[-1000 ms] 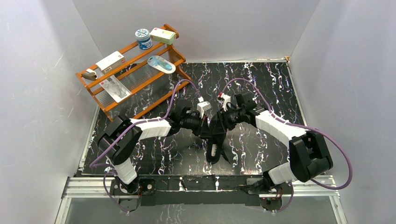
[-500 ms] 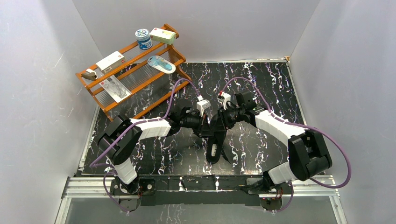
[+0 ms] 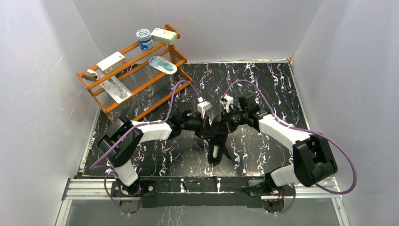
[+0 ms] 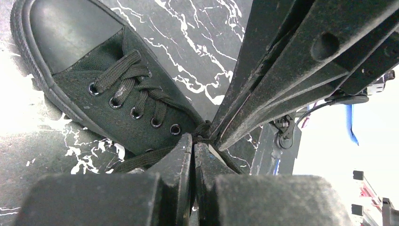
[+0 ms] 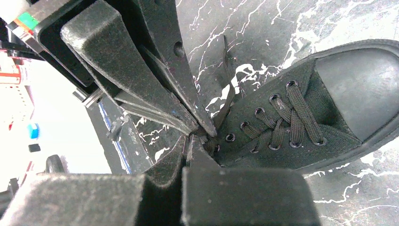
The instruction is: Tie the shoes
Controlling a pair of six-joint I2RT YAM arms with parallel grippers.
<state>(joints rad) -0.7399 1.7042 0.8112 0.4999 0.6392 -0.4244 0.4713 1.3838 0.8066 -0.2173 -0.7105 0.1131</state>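
Sneaker (image 3: pixel 217 143), one, black, low-top, dark sole: stands sole down near the middle of the tabletop (image 3: pixel 263 84), between the two arms. Toe cap smooth and rounded. Laces (image 4: pixel 136 89), thin, black: crossed through the eyelets and gathered into a small knot at the top of the lacing, with one loose strand trailing onto the tabletop. Left tool (image 4: pixel 193 139): clenched, fingers pressed flat together, tips at the knot. Right tool (image 5: pixel 189 139): clenched likewise, tips meeting the left tool's at the same knot from the opposite side. Whether either tool nips a strand cannot be told. Tabletop: black with white marbling. Rack (image 3: pixel 141 80), wooden, far left corner, well apart from the sneaker: carries a round tub (image 3: pixel 144 38), a box (image 3: pixel 163 35) and flat packets.
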